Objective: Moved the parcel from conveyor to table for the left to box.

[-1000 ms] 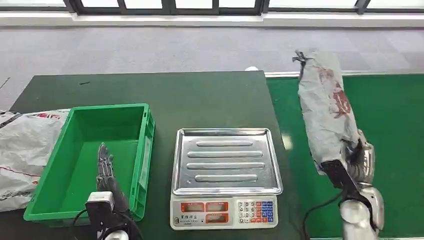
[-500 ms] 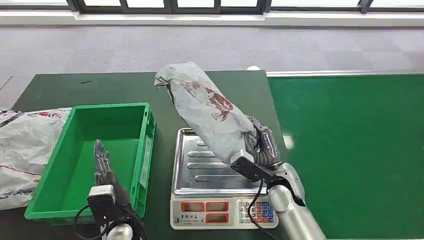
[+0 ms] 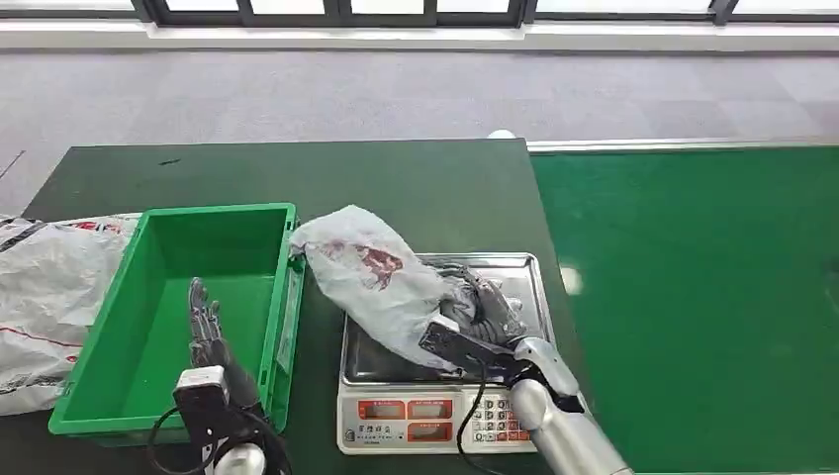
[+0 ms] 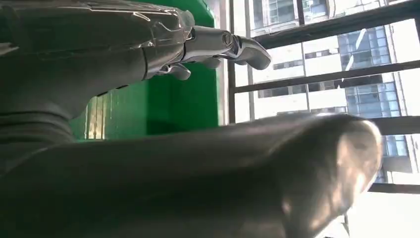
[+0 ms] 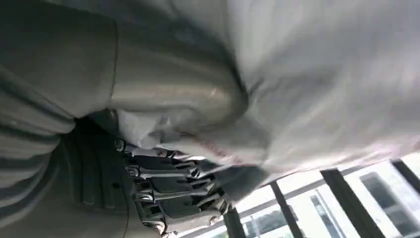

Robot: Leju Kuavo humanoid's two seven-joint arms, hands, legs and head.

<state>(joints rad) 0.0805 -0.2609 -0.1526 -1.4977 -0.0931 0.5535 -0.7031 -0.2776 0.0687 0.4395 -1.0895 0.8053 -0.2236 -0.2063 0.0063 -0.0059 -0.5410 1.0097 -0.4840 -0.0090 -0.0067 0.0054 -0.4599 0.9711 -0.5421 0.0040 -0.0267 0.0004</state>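
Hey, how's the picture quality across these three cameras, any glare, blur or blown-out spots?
Head view: sharp and evenly lit, with soft glare on the ribbed steel scale tray and a bright spot on the green conveyor belt. Left wrist view: the left hand's fingers are fairly clear beyond a blurred close mass; the windows behind are overexposed. Right wrist view: the grey plastic parcel is soft and out of focus, while the right hand's fingers look sharper.

the parcel (image 3: 371,277) was crinkled grey plastic film; the scale (image 3: 445,376) had a ribbed shiny steel pan; the crate (image 3: 178,317) was glossy green plastic.
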